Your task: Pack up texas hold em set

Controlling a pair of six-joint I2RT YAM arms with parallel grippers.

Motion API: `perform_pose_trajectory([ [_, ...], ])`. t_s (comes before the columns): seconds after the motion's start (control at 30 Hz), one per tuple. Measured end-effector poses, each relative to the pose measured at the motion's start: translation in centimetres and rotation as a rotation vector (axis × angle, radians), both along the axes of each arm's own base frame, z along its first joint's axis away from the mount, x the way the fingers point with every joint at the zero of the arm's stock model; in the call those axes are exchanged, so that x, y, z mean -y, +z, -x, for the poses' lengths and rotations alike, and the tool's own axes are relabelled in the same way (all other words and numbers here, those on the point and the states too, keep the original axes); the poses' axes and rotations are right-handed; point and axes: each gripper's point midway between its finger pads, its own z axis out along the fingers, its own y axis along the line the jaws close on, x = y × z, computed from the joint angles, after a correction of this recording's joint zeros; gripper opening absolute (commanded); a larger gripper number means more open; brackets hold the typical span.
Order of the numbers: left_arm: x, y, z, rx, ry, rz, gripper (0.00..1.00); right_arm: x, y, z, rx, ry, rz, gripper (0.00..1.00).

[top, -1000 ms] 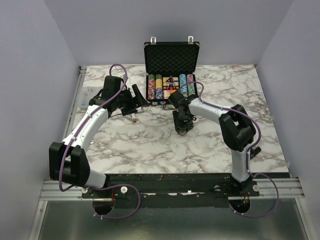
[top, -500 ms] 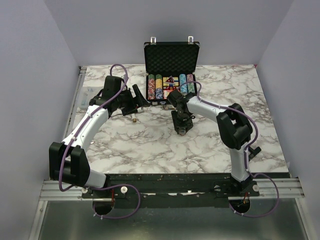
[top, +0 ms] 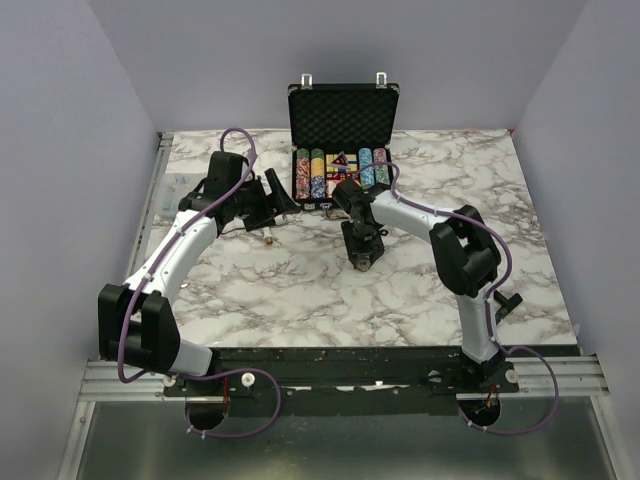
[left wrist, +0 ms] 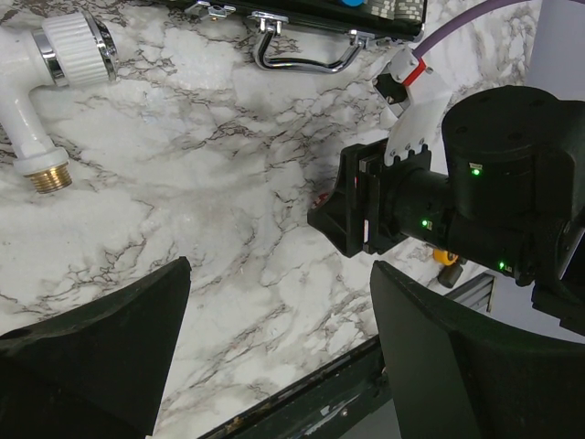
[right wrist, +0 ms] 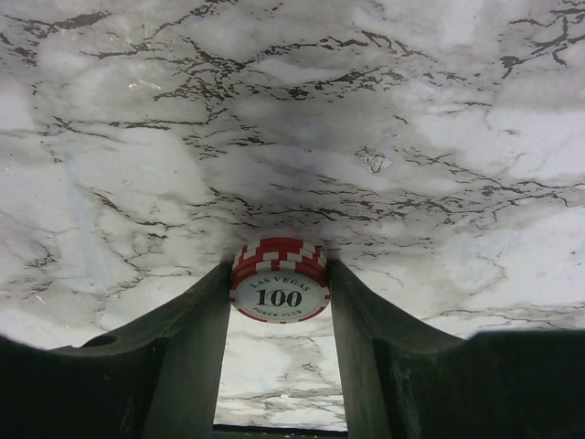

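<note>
The texas hold em set's black case (top: pixel 343 108) stands open at the back of the table, with multicoloured chip rows (top: pixel 340 172) in its base. Its silver handle (left wrist: pixel 302 60) shows at the top of the left wrist view. My right gripper (right wrist: pixel 279 274) is shut on a small stack of red and white "100" chips (right wrist: pixel 279 291), pointing down at the marble in front of the case (top: pixel 362 256). My left gripper (left wrist: pixel 281 270) hangs open over bare marble to the left of the case (top: pixel 275 208), with nothing between its fingers.
A white plastic fitting with a brass thread (left wrist: pixel 37 110) (top: pixel 270 237) lies on the marble beside the left gripper. A small yellow and black item (left wrist: pixel 447 263) peeks out under the right arm. The table's dark front rail (left wrist: pixel 302 402) runs below the left fingers.
The right arm has shifted slightly left at the elbow, still holding the chips over the same patch of marble. The left arm has not moved.
</note>
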Motion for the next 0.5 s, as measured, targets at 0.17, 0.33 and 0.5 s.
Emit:
perform_pose_trajectory([
  [0.17, 0.0, 0.1, -0.1, 0.005, -0.001, 0.001, 0.79, 0.0, -0.1, 0.0, -0.001, -0.003, 0.005, 0.27],
  [0.33, 0.2, 0.1, 0.1, 0.015, -0.027, -0.001, 0.79, 0.0, 0.0, 0.0, 0.003, -0.003, 0.002, 0.09],
  [0.5, 1.1, -0.4, 0.5, 0.007, -0.104, 0.028, 0.79, -0.2, 0.6, -0.3, 0.033, 0.006, -0.019, 0.0],
])
